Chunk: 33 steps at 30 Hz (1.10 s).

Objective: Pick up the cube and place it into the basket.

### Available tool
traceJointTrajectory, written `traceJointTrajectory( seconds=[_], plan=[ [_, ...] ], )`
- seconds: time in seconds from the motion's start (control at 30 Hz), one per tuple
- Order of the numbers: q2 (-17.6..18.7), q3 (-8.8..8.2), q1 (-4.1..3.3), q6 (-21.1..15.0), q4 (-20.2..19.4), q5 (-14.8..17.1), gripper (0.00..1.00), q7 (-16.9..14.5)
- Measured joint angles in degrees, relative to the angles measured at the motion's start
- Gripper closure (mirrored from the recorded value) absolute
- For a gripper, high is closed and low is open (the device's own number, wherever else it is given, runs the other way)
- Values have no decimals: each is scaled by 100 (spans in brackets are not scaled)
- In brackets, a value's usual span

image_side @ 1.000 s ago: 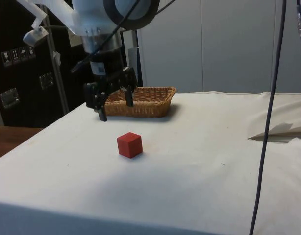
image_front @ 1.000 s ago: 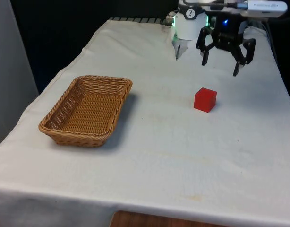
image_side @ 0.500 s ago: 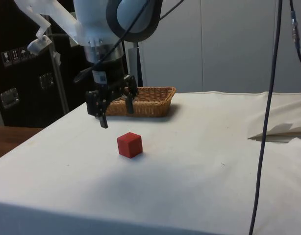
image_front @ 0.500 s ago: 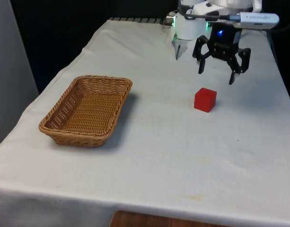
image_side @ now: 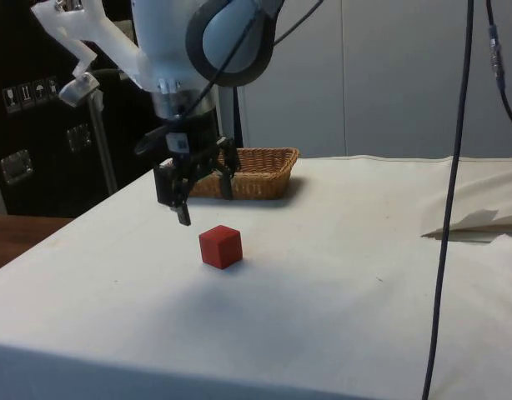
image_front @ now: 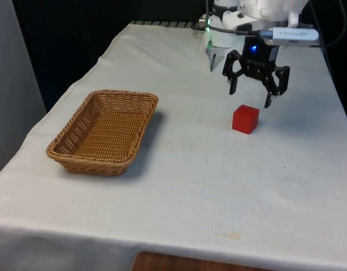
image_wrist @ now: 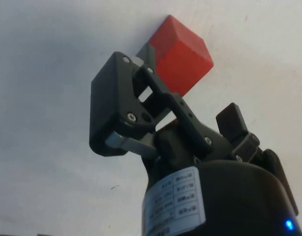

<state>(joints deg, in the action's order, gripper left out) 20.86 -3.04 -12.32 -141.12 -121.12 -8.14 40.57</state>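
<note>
Pincer (image_front: 250,97): black, two fingers spread wide apart, nothing between them; it hangs in the air above the surface, just behind the cube as the front view shows it, fingertips pointing down and clear of the cloth. In the side view the pincer (image_side: 199,200) sits a little above the cube and off to its left, not touching it.

Fingers: in the wrist view one finger (image_wrist: 122,114) lies across part of the cube; whether it touches there cannot be told from that view, but the other two views show a gap.

Cube (image_front: 245,118): red, flat on the surface towards the front view's right, one corner turned to the camera. Also seen in the side view (image_side: 220,247) and the wrist view (image_wrist: 183,54).

Basket (image_front: 105,131): brown wicker, oblong, shallow, upright and with nothing in it, on the front view's left, well apart from the cube. In the side view the basket (image_side: 254,172) stands behind the pincer.

Surface (image_front: 207,180): covered in a white cloth, lightly creased.

Arm (image_side: 198,42): white, reaching down over the cube's side of the surface.
</note>
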Motion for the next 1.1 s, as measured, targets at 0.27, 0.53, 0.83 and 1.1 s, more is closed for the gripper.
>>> traceJointTrajectory(
  seconds=[0.27,0.53,0.83,1.1],
  plan=[
    [86,-23,11,-126,-29,0,0,-11],
    [109,-29,11,-149,-57,0,0,-11],
    [275,-57,11,-395,-69,0,0,-11],
    [424,-57,11,-556,-69,0,0,-6]
  ],
)
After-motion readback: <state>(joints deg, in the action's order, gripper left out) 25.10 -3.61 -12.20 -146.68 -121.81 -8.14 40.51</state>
